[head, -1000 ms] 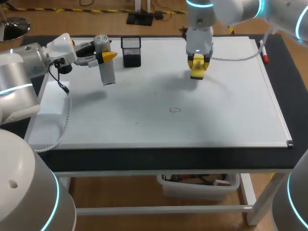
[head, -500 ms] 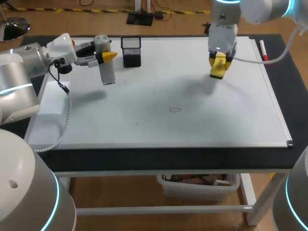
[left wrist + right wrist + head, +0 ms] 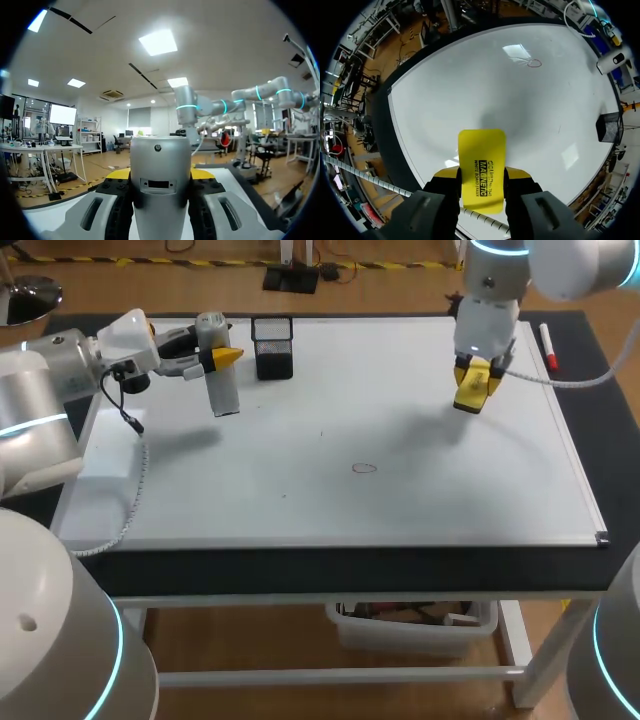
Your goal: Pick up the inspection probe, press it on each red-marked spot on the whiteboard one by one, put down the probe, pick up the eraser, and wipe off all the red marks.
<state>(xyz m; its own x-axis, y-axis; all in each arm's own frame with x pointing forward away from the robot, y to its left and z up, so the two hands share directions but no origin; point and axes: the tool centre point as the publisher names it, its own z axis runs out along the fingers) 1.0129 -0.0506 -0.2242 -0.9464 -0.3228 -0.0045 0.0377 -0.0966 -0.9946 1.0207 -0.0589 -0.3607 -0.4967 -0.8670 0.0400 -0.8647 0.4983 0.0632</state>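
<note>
Everything here is placed from the black mesh pen cup (image 3: 273,348), which stands on the large white whiteboard (image 3: 400,500) near its far edge.

Just to the left of the cup, the left gripper (image 3: 212,352) comes in from the side and is closed on a silver-grey cylindrical inspection probe (image 3: 218,370). The probe hangs downward, its lower end over the board and well clear of it. In the left wrist view the two yellow-tipped fingers (image 3: 120,174) press against the probe's barrel from both sides, standing only as far apart as the barrel is wide.

Nearer the front edge than the cup, and to its right, a small red oval mark (image 3: 364,468) is drawn on the board, with nothing touching it.

Well to the right of the cup, the right gripper (image 3: 475,380) points down over the board and clamps a flat yellow rectangular eraser (image 3: 470,392). The right wrist view shows the eraser (image 3: 481,167) sticking out ahead of the fingers, gripped on both long edges. Its shadow falls on the board apart from it, so it is held clear of the surface.

Farthest right of the cup, a red marker pen (image 3: 548,347) lies along the board's right edge.
</note>
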